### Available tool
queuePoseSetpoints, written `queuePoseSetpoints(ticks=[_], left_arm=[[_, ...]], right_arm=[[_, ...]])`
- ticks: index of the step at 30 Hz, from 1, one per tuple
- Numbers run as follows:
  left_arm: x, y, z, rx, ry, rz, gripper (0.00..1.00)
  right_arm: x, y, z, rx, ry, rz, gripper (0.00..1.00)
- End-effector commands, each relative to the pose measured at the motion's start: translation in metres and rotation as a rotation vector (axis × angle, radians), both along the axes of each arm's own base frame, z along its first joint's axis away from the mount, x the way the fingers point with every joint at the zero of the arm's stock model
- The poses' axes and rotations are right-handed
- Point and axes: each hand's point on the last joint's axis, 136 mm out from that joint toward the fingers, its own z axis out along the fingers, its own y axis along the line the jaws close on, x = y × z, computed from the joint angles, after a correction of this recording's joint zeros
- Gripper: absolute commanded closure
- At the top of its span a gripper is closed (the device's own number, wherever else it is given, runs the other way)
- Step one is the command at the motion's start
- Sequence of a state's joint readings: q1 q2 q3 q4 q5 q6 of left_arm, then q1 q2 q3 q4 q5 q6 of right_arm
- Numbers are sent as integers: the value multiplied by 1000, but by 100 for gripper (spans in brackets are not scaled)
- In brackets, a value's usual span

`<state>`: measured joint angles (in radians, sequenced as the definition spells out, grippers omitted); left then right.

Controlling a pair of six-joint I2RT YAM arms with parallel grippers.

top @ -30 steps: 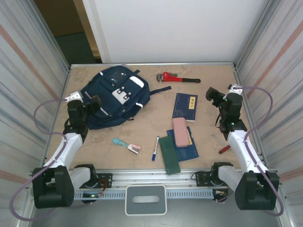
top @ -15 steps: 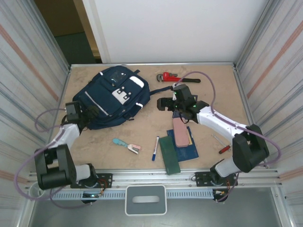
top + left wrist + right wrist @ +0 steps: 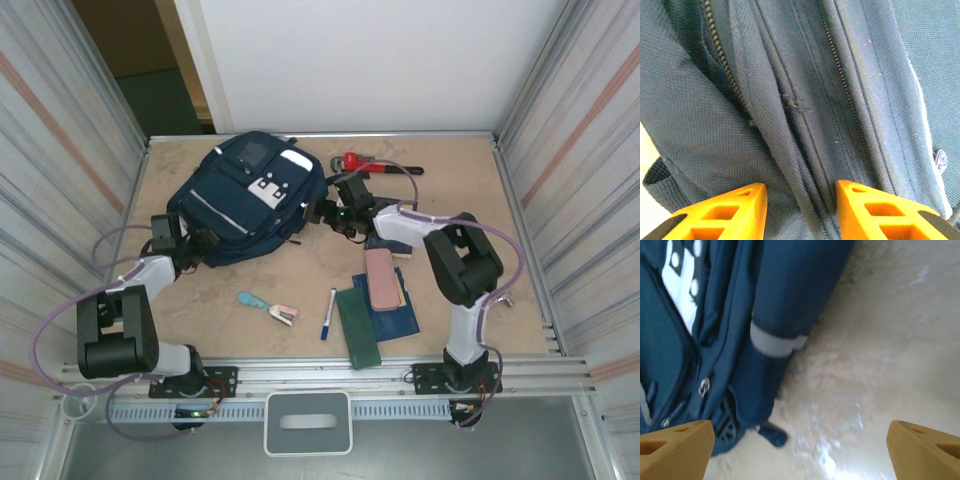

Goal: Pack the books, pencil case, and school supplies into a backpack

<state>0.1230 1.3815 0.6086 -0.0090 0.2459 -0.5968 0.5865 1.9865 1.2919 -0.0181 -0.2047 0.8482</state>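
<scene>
Pinch firmly the zipper fold [image 3: 790, 150] of the backpack [image 3: 250, 200], at the table's [image 3: 450, 200] far left, with the half-narrowed left gripper [image 3: 800, 192] (hold uncertain), then bring the wide-spread right gripper [image 3: 800, 440] opposite.

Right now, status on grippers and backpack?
Left gripper astride backpack fold, grip unclear. Right gripper open beside it. Books, pencil case unpacked on table.

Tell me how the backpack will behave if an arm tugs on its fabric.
Probably floppy: the backpack is soft woven cloth, folded into ridges at the left gripper, so a tug likely lifts fabric before the bag. It lies slumped and flattish, so probably light. The coarse weave should grip well.
</scene>
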Motion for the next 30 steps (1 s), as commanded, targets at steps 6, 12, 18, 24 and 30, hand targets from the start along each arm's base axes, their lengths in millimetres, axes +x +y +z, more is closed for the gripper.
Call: queuePoseSetpoints(ticks=[6, 12, 18, 24, 30], left_arm=[[-7, -14, -11, -46, 16, -75, 84], [-6, -15, 1, -76, -43, -47, 100], [11, -44, 26, -190, -97, -154, 100], [33, -78, 44, -157, -122, -255, 100], [69, -112, 53, -140, -129, -326, 100]], right_arm=[[57, 35, -1, 156, -12, -22, 56], [35, 63, 49, 239, -72, 153, 99], [-11, 54, 115, 208, -183, 250, 100], [-43, 21, 129, 154, -222, 217, 100], [-46, -9, 124, 79, -244, 113, 100]])
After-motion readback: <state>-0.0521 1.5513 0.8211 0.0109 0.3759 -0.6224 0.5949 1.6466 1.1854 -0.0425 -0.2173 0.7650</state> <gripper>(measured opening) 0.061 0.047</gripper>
